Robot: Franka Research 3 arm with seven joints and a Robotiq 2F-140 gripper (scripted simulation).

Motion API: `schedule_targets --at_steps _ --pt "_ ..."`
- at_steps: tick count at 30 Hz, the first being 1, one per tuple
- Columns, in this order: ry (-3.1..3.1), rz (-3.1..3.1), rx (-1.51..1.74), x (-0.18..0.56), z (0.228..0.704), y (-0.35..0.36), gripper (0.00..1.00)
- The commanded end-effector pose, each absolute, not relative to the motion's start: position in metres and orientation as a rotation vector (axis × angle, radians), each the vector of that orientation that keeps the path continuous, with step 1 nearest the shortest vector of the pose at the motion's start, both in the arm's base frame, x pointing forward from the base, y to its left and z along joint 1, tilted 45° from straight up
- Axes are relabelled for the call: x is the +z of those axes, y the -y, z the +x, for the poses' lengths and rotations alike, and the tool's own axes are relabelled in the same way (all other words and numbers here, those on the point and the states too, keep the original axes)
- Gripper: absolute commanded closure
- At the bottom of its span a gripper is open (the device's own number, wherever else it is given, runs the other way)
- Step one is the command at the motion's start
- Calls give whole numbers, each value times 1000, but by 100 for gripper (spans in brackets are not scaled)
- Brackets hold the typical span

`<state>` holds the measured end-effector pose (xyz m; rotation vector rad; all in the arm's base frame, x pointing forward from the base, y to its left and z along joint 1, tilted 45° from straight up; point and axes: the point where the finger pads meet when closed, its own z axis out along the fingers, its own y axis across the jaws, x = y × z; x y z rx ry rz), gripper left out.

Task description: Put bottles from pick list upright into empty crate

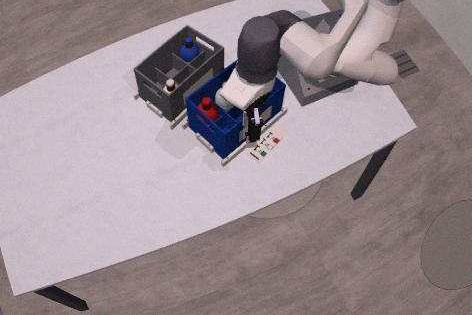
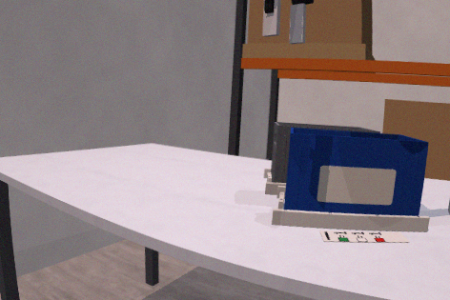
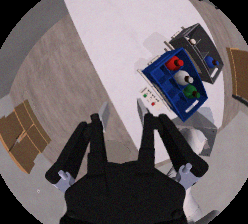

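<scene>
The blue crate [image 1: 235,109] holds a red-label bottle [image 1: 207,109]; the wrist view shows red [image 3: 170,65], white [image 3: 182,78] and green [image 3: 192,91] bottles upright in it. The grey crate [image 1: 179,69] beside it holds a blue-label bottle [image 1: 189,49] and a small white-capped bottle [image 1: 170,85]. The pick list [image 1: 267,143] lies by the blue crate, showing green, white and red marks; the counts are too small to read. My gripper [image 2: 284,35] [image 3: 122,106] hangs high above the blue crate's near edge, with its fingers apart and nothing between them.
The arm's base plate [image 1: 320,72] stands on the table behind the blue crate. Shelving with cardboard boxes [image 2: 334,11] rises behind the table. The arm hides part of the blue crate in the overhead view.
</scene>
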<state>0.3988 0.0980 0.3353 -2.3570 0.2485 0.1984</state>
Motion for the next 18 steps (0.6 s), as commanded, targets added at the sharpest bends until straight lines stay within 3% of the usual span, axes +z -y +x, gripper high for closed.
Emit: schedule_targets --at_steps 1,18 --pt "-287 -2352 228 351 394 -105 62" --pt "-287 -2352 228 396 388 -124 62"
